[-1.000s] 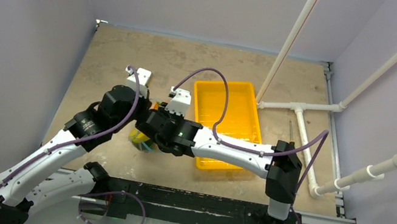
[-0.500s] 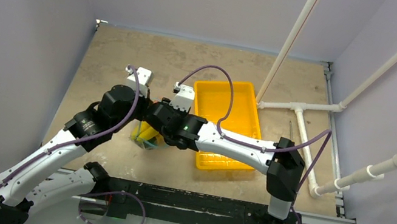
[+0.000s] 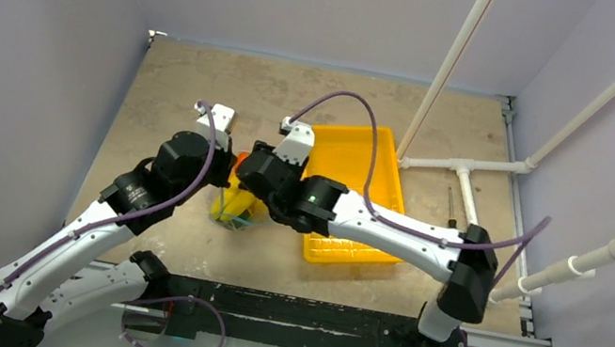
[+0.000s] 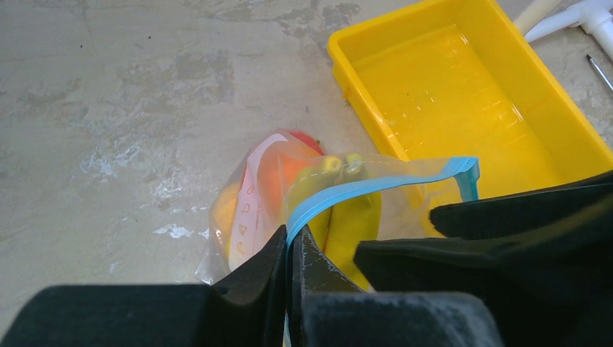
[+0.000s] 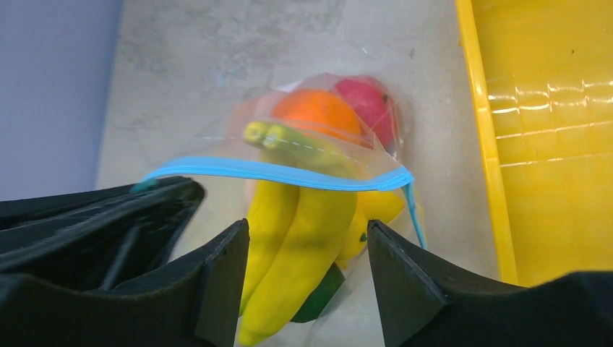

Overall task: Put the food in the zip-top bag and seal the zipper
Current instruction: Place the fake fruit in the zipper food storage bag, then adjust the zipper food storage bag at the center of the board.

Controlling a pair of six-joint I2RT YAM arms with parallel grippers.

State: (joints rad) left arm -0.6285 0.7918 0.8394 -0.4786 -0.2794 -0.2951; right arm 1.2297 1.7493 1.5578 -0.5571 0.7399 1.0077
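Observation:
The clear zip-top bag (image 4: pixel 242 199) stands on the table left of the tray, also in the top view (image 3: pixel 233 208). It holds the food: yellow bananas (image 5: pixel 303 224), an orange (image 5: pixel 316 112), a red fruit (image 5: pixel 370 101) and a green one (image 5: pixel 323 295). My left gripper (image 4: pixel 290 242) is shut on one end of the teal-blue zipper (image 4: pixel 376 184), holding the mouth up. My right gripper (image 5: pixel 308 238) is open just above the bag, one finger on either side of the bananas, touching nothing. The zipper (image 5: pixel 275 172) runs across the bag in front of it.
The yellow tray (image 3: pixel 383 182) lies right of the bag; it also shows in the left wrist view (image 4: pixel 463 94) and the right wrist view (image 5: pixel 556 144). White pipes (image 3: pixel 471 198) lie and rise at the right. Walls close in the left and back.
My right arm has swung its wrist back and up over the bag. More of the bag and the fruit now shows in the top view. The left arm has held still.

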